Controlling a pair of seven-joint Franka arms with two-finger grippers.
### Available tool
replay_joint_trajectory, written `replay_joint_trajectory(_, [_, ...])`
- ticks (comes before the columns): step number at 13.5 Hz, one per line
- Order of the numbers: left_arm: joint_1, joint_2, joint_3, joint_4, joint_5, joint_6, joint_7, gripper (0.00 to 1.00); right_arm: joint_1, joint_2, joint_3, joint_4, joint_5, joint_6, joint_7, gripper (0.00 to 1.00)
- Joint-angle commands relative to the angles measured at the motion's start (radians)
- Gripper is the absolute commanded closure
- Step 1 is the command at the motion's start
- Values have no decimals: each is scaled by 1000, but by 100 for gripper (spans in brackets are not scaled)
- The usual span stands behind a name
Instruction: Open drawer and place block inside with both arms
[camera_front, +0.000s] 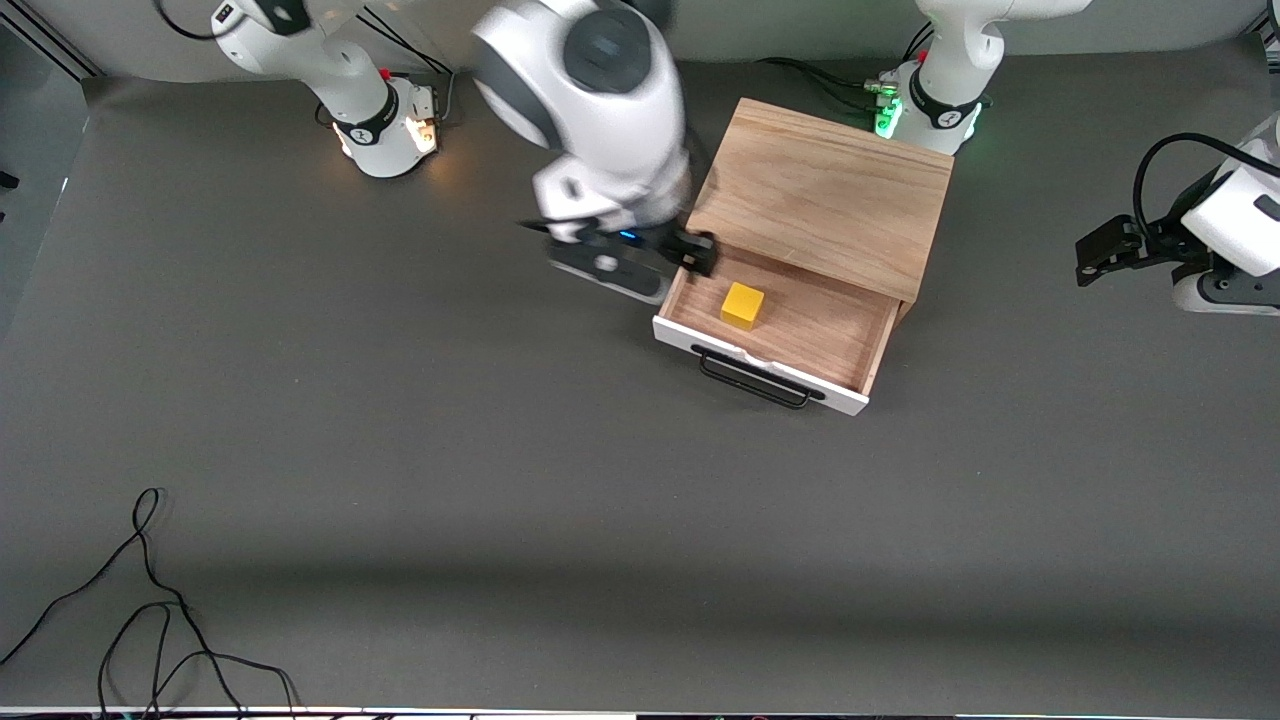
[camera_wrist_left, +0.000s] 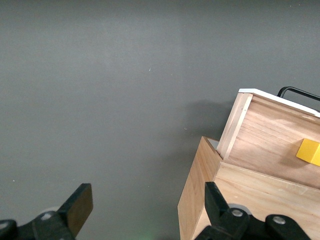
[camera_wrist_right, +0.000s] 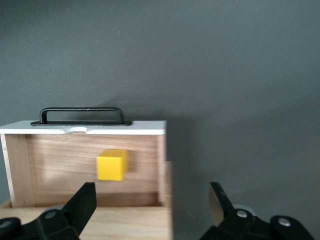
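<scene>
Block, yellow cube, sits on the wooden floor of the open drawer, toward the right arm's end of it, well clear of the white front panel and black wire handle. Right gripper hangs over the drawer's corner where it meets the oak box, just beside the block and not touching it; fingers spread wide, holding nothing. Left gripper hovers off the box's other end, over bare grey table; fingers likewise spread wide and empty.
</scene>
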Motion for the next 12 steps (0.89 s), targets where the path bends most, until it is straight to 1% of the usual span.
replay_joint_trajectory(1, [-15, -15, 14, -5, -3, -15, -4, 0, -54, -103, -1, -45, -42, -95, -167, 0])
replay_joint_trajectory(3, [-15, -15, 14, -3, -3, -15, -4, 0, -143, -164, -6, -49, -42, -183, -325, 0])
replay_joint_trajectory(6, [-14, -12, 14, -3, -3, -17, -7, 0, -320, -237, -6, -54, -36, -336, -634, 0])
replay_joint_trajectory(8, [-12, -10, 14, -3, -3, -17, -4, 0, -440, -287, -6, -94, -36, -359, -809, 0])
replay_joint_trajectory(10, [-11, -10, 14, -3, -3, -17, -4, 0, -537, -319, -7, -137, -40, -363, -949, 0])
replay_joint_trajectory(12, [-12, -10, 14, -3, -3, -17, -7, 0, -608, -332, -39, -166, -42, -364, -1067, 0])
